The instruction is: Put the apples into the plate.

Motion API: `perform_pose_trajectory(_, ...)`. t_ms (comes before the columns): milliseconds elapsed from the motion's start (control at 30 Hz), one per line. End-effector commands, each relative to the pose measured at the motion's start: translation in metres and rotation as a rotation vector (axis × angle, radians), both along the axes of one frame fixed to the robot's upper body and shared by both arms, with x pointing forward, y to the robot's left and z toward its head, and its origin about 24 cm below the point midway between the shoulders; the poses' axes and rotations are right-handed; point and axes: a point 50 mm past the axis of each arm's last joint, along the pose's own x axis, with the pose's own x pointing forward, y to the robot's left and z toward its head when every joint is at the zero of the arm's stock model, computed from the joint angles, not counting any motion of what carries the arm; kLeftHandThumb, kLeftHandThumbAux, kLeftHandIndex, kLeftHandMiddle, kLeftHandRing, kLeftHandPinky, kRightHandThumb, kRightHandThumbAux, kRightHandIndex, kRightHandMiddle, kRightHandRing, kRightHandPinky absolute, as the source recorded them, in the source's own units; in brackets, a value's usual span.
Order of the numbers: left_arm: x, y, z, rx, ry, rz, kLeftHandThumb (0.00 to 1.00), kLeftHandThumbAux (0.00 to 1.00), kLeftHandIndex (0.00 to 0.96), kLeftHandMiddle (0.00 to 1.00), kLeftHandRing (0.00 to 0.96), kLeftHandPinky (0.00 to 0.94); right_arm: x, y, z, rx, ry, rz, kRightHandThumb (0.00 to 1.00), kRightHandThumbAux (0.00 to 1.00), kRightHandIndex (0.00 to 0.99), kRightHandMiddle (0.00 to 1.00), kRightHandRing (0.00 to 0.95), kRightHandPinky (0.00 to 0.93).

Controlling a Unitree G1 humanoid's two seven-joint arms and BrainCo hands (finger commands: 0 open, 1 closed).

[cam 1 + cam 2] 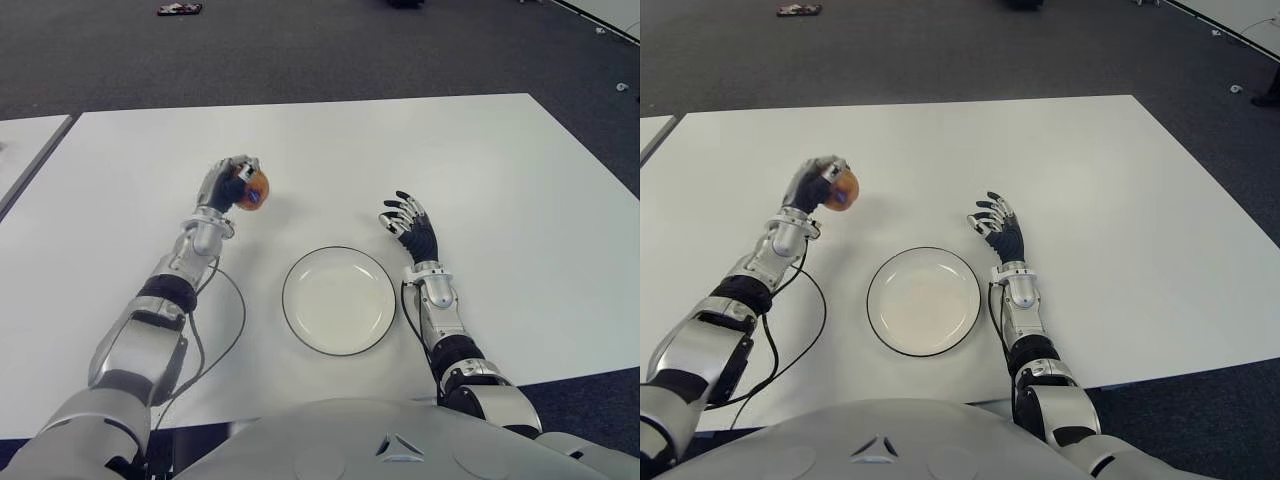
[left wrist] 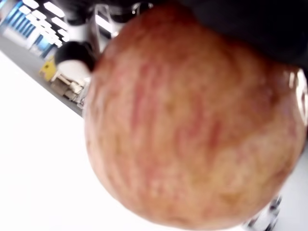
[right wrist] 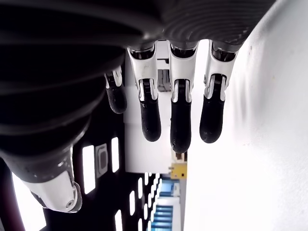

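Now for the carry: left hand (image 1: 228, 186) grips an apple (image 1: 252, 188) above the white bench (image 1: 500, 180), left of the empty plate (image 1: 339, 300).
Fingers wrapped tight should release only over the plate's middle; right hand (image 1: 411, 228), fingers spread, waits beside it.

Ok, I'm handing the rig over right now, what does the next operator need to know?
Left hand: shut on the apple, held over the table on the robot's left, beyond and to the left of the plate. The left wrist view is filled by the apple.
Right hand: open, fingers spread, holding nothing, just beyond the plate's right side.
Plate: in front of the robot between the two arms, nothing in it.
Done: one apple picked up.
Left: carry it over the plate and set it in. No other apple shows in these views.
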Motion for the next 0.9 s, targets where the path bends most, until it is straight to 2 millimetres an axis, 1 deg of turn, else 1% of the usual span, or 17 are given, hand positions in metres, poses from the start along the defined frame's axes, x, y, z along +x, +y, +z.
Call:
perform_pose_trajectory(33,0.006,0.003,0.013,-0.123,-0.012,0.033,0.484,0.747,0.787,0.89,0.891,0.883,-0.014,-0.001,-0.02,0.019,0.112,-0.012,0.252,0.68,0.146,0.303,0.356,0.402)
perform_pose_trajectory(167,0.012,0.005,0.024,-0.197,-0.031,0.062,0.482,0.743,0.801,0.894,0.894,0.885,-0.014,0.0,-0.021,0.017,0.113,-0.012,0.251,0.684,0.143,0.301,0.356,0.402)
perform_pose_trajectory(367,0.014,0.007,0.033,-0.273,-0.05,0.072,0.492,0.739,0.806,0.895,0.896,0.894,-0.013,0.001,-0.02,0.016,0.11,-0.011,0.241,0.681,0.145,0.304,0.36,0.403)
perform_pose_trajectory(600,0.014,0.009,0.038,-0.363,-0.047,0.063,0.51,0.737,0.801,0.894,0.899,0.903,-0.014,0.0,-0.02,0.012,0.113,-0.007,0.229,0.673,0.148,0.304,0.356,0.398)
perform_pose_trajectory(900,0.013,0.009,0.043,-0.582,0.01,-0.017,0.522,0.741,0.793,0.888,0.901,0.906,-0.013,0.0,-0.021,0.017,0.123,-0.004,0.242,0.687,0.148,0.297,0.348,0.394)
